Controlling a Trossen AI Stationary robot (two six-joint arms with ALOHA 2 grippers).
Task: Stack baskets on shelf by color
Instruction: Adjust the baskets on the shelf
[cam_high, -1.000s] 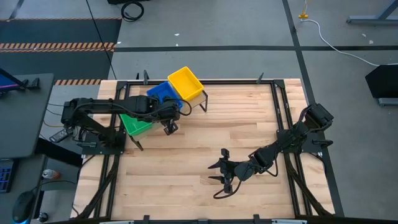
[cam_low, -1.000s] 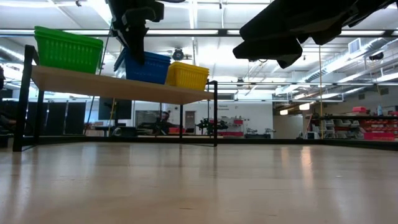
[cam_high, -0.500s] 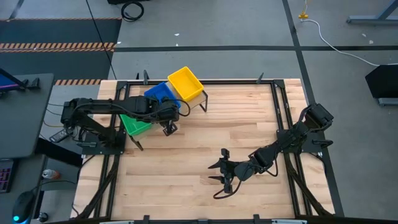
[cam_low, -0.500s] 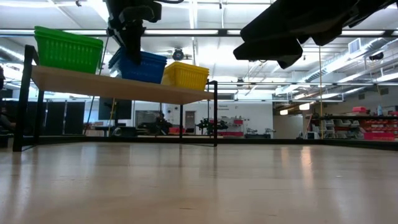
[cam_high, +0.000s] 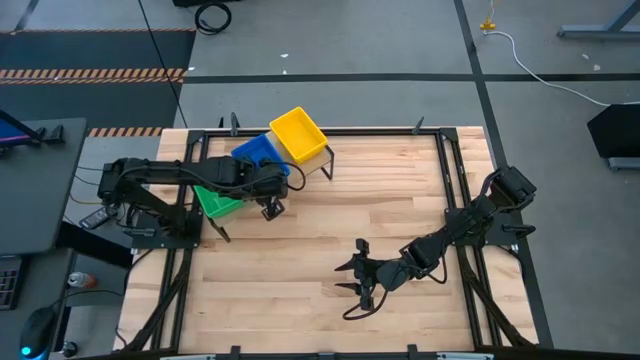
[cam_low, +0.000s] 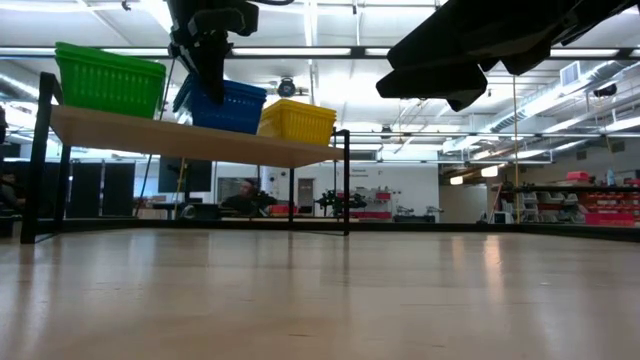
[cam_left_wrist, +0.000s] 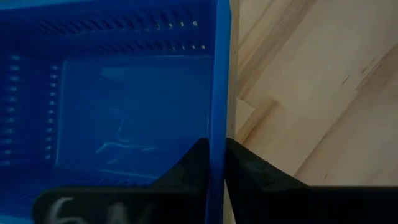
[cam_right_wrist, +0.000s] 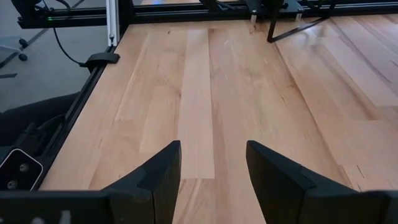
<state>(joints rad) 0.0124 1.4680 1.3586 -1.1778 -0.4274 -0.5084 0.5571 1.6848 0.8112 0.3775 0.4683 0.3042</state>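
Shifted a little toward the green stack since 1 second ago — blue basket (cam_high: 258, 150), near end tilted up off the shelf (cam_low: 150, 130).
Left gripper (cam_left_wrist: 214, 163) pinching the blue basket's wall between 2 fingers, mid-shelf, between the green basket (cam_low: 110, 78) and yellow basket (cam_low: 297, 121). Right gripper (cam_right_wrist: 213, 163) open above bare tabletop (cam_high: 400, 190) near its front edge — holding nothing.

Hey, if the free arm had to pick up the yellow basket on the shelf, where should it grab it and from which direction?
Probably by the rim of one wall, coming straight down from above. The yellow basket sits upright and open-topped at the end of the shelf, so its thin perforated wall suits a pinch with one jaw inside and one outside. The outer wall, away from the blue basket that crowds the other side, looks clearest.
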